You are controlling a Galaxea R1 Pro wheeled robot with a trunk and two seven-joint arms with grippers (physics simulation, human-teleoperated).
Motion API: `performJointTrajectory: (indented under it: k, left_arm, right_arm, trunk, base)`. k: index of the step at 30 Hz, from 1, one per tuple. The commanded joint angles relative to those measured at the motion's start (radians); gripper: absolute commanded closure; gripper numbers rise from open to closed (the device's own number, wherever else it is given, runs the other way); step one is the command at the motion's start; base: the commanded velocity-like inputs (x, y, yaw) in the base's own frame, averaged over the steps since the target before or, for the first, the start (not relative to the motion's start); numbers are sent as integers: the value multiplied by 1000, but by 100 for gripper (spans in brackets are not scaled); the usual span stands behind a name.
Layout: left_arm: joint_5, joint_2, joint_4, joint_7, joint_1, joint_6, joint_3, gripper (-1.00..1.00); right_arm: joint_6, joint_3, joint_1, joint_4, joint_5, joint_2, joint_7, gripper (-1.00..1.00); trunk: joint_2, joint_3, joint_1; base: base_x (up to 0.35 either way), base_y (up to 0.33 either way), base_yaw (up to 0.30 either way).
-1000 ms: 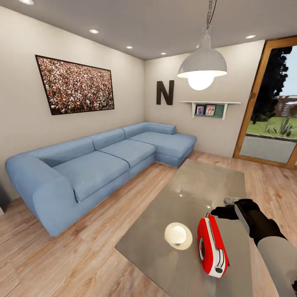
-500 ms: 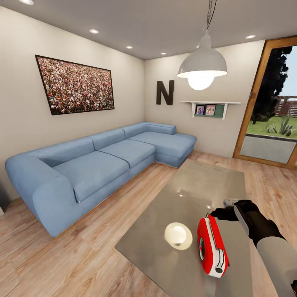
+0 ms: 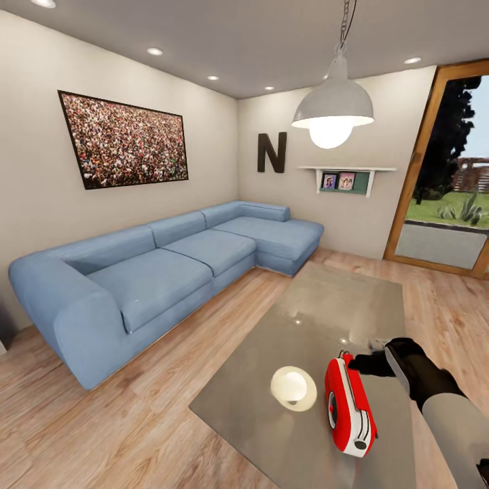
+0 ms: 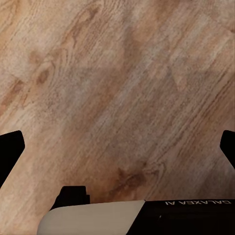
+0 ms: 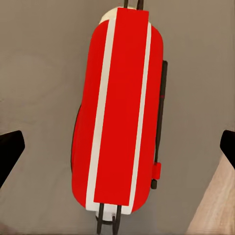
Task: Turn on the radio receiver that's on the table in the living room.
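The red radio receiver (image 3: 350, 406) with its white edge band stands on the glossy grey table (image 3: 326, 305), near the front right, its dial facing left. My right gripper (image 3: 358, 359) hovers at the radio's far end, just above it, its dark fingers pointing at the radio's top. In the right wrist view the radio (image 5: 120, 107) lies lengthwise between the wide-apart fingertips of the open right gripper (image 5: 117, 149), its thin antenna along one side. The left gripper (image 4: 117, 147) is open over bare wood floor.
A blue L-shaped sofa (image 3: 156, 272) runs along the left and back walls. A white pendant lamp (image 3: 333, 102) hangs over the table, and its reflection (image 3: 293, 388) glows beside the radio. A glass door (image 3: 451, 176) is at the right.
My right gripper has sunk and drawn back slightly, ending closer to the radio's far end. The radio has not moved.
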Motion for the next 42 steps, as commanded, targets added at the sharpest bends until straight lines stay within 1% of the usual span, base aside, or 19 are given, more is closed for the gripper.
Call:
performJointTrajectory:
  k: [1,6,13,17,21,42]
  left_arm:
    - [1,-1,0,0,0,0,-1,-100]
    - [2,-1,-1,-2,0,1,-4,-100]
    - [7,-3,-3,-4,0,2,-5,-100]
    - [9,-9,-4,-3,0,1,-5,-100]
    - [9,-9,-4,-2,0,1,-5,-100]
    - [9,-13,-3,-1,0,1,-5,-100]
  right_arm:
    - [-3,1,0,7,0,0,0,-100]
    - [-11,1,0,28,0,1,0,-100]
    - [-16,1,0,33,0,2,1,-100]
    - [-41,1,0,34,-1,2,1,-100]
    - [-47,1,0,41,-1,2,1,-100]
    - [-49,1,0,61,-1,2,5,-100]
  trunk:
    - [0,0,0]
    - [0,0,0]
    - [0,0,0]
    - [0,0,0]
    - [0,0,0]
    - [-147,-66,80]
  base:
    - [0,0,0]
    - [0,0,0]
    - [0,0,0]
    - [0,0,0]
    - [0,0,0]
    - [0,0,0]
